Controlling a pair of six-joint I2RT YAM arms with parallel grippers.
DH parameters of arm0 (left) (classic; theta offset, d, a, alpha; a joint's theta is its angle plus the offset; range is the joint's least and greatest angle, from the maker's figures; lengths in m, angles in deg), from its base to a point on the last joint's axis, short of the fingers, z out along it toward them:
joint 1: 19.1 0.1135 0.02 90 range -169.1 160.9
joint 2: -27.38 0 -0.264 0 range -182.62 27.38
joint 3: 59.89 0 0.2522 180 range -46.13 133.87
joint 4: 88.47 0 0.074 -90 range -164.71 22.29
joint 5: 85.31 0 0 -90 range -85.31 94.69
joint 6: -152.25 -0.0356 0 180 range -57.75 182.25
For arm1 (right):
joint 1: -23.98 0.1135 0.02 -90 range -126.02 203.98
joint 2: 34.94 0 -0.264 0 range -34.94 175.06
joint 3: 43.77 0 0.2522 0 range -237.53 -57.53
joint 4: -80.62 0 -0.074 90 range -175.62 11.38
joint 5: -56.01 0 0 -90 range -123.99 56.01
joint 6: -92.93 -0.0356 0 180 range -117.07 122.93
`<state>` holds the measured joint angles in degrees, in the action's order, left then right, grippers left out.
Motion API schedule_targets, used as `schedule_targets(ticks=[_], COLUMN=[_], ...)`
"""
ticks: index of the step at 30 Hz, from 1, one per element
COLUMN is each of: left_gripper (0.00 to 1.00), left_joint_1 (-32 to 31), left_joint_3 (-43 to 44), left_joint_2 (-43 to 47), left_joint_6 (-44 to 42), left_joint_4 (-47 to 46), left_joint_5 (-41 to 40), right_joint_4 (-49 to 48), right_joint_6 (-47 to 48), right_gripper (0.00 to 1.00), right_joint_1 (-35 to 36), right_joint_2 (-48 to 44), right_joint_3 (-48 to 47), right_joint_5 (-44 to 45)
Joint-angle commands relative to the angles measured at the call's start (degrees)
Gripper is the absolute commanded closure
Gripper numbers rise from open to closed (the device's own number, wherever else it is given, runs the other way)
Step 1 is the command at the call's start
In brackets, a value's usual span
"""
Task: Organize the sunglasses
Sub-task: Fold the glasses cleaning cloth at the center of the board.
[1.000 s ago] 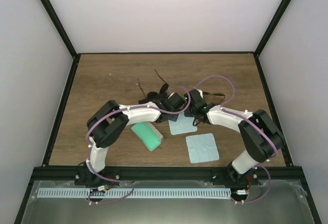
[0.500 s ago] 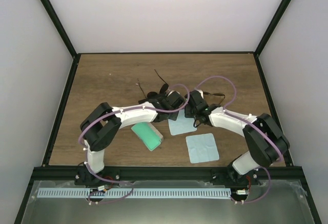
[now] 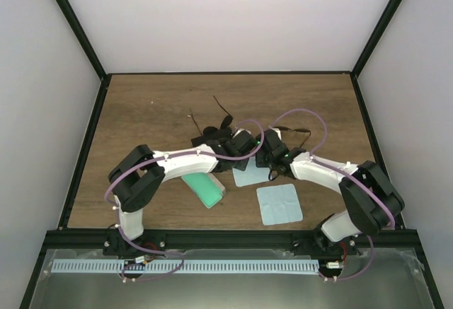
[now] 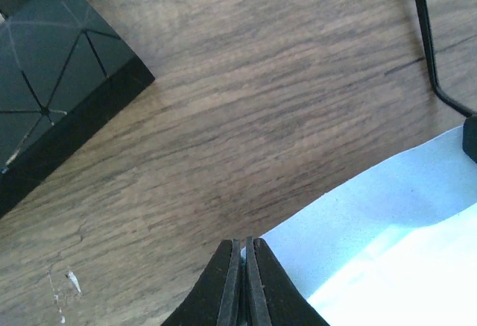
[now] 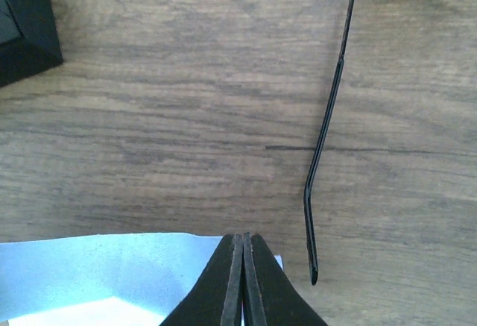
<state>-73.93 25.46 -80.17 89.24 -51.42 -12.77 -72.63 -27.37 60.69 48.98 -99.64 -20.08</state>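
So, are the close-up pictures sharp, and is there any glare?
Left wrist view: table grain sharp, blue cloth glaring near white at lower right. Right wrist view: sunglasses arm crisp. Top view: even light, no hard shadows.

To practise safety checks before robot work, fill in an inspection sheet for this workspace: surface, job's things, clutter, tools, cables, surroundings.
Surface: wooden table.
Job's things: sunglasses behind the left arm; second pair by the right arm; both lying out on the wood.
Clutter: far cloth, near cloth, green case, black case.
Tools: left tool and right tool shut, at the far cloth's edge.
Cables: purple cables looped along both arms.
Surroundings: white walls, black frame.
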Motion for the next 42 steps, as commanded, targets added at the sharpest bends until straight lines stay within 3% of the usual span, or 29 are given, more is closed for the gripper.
schedule_targets(ticks=[1, 42], left_gripper=[0.95, 0.96], left_joint_1=[-0.9, -4.7], left_joint_3=[-1.8, -9.0], left_joint_2=[2.0, 4.4], left_joint_6=[0.7, 1.9], left_joint_4=[0.3, -3.8], left_joint_5=[-0.7, 3.4], right_joint_4=[0.6, -0.4], right_joint_6=[-1.0, -2.4], right_gripper=[0.99, 0.99], right_joint_1=[0.9, 1.2], right_joint_2=[-1.8, -7.3], right_joint_3=[0.9, 9.0], right_joint_5=[0.2, -1.5])
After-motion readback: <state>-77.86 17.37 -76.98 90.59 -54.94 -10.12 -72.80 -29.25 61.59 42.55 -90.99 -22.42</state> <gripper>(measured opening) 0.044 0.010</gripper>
